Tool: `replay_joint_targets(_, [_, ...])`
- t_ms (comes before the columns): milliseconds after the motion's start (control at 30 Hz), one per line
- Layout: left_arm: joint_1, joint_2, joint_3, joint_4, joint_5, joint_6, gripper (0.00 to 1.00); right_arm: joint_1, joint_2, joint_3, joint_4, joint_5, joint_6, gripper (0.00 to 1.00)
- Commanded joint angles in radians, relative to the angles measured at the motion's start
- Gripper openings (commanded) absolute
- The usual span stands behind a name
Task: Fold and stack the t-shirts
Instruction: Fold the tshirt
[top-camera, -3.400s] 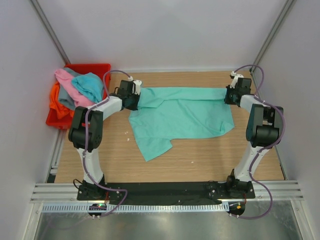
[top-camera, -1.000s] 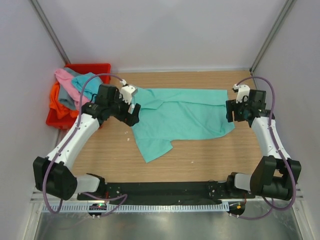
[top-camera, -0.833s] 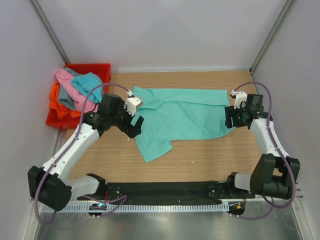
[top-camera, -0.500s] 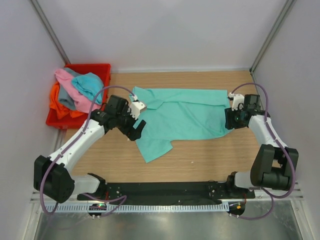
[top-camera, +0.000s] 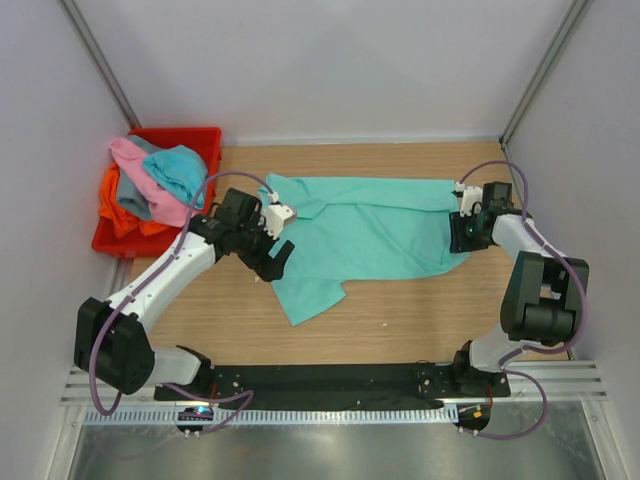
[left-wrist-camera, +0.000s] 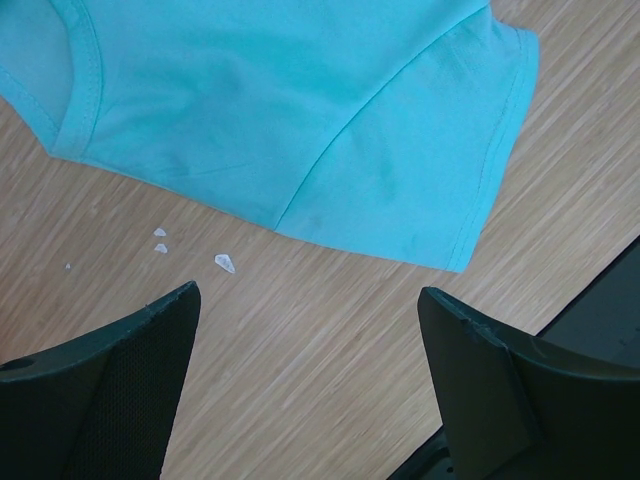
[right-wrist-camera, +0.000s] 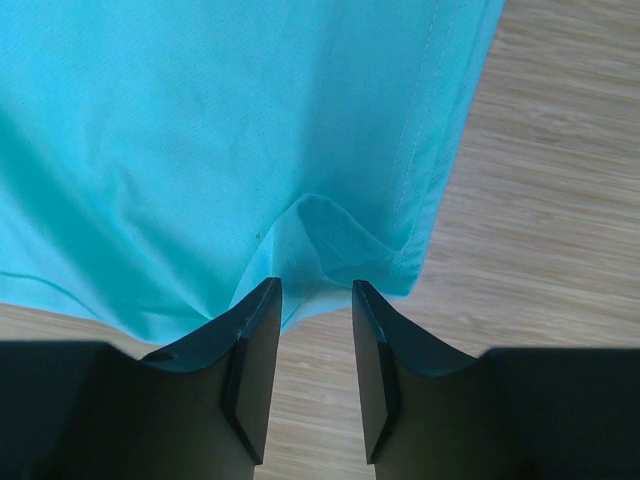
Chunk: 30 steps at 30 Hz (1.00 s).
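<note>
I am hovering my left claw (left-wrist-camera: 308, 295) wide open and empty over the bare table (top-camera: 400, 310), just beside the sleeve (left-wrist-camera: 420, 170) of the mint green t-shirt (top-camera: 370, 235), which is lying spread out and a little rumpled across the middle of the wood. I am holding my right claw (right-wrist-camera: 312, 285) at the shirt's edge on my right side, fingers narrowed to a slim gap with a raised fold (right-wrist-camera: 320, 235) of hem standing up at their tips; I cannot tell whether that fold is truly pinched. I am judging this cloth light, limp and thin: it should sag from any grip, so hem corners and shoulder seams look best to take. Farther off, a pink shirt (top-camera: 135, 160), a turquoise shirt (top-camera: 182, 170), an orange shirt (top-camera: 113, 210) and a grey shirt (top-camera: 130, 197) are lying heaped over the red bin (top-camera: 200, 133). I am finding no label or writing to read anywhere
</note>
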Motion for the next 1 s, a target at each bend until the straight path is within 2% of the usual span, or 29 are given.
replay_joint_targets(0, [-0.004,-0.029,0.010,0.001,0.019,0.007,0.90,-0.005,0.018,0.048,0.038,-0.001,0.019,0.40])
replay_joint_targets(200, [-0.002,-0.021,0.015,-0.006,0.020,0.003,0.89,-0.005,0.024,0.053,0.027,-0.006,0.016,0.27])
replay_joint_targets(233, [-0.004,-0.023,0.017,-0.008,0.020,0.003,0.89,-0.005,0.022,0.049,0.024,-0.012,0.011,0.24])
replay_joint_targets(267, [-0.004,-0.023,0.015,-0.010,0.019,0.004,0.89,-0.005,0.019,0.049,0.021,-0.012,0.010,0.16])
replay_joint_targets(400, [-0.004,-0.026,0.017,-0.022,0.011,0.003,0.87,-0.005,0.005,0.048,0.009,-0.022,0.008,0.01])
replay_joint_targets(467, [-0.004,-0.031,0.021,-0.028,0.006,0.006,0.86,-0.005,-0.016,0.046,0.004,-0.026,0.008,0.02])
replay_joint_targets(533, [-0.007,-0.046,0.018,-0.029,0.006,0.013,0.78,-0.005,-0.037,0.046,0.004,-0.026,0.013,0.02])
replay_joint_targets(600, [-0.019,-0.070,-0.006,-0.019,-0.004,0.027,0.76,-0.005,-0.074,0.048,0.004,-0.026,0.019,0.01])
replay_joint_targets(700, [-0.088,-0.054,-0.037,-0.052,-0.039,0.078,0.78,-0.005,-0.107,0.051,-0.002,-0.030,0.022,0.01])
replay_joint_targets(833, [-0.273,0.040,-0.058,-0.135,-0.138,0.142,0.76,-0.006,-0.099,0.048,0.003,-0.039,0.033,0.01])
replay_joint_targets(967, [-0.361,0.071,-0.132,-0.112,-0.228,0.174,0.79,-0.005,-0.081,0.049,0.009,-0.045,0.039,0.01])
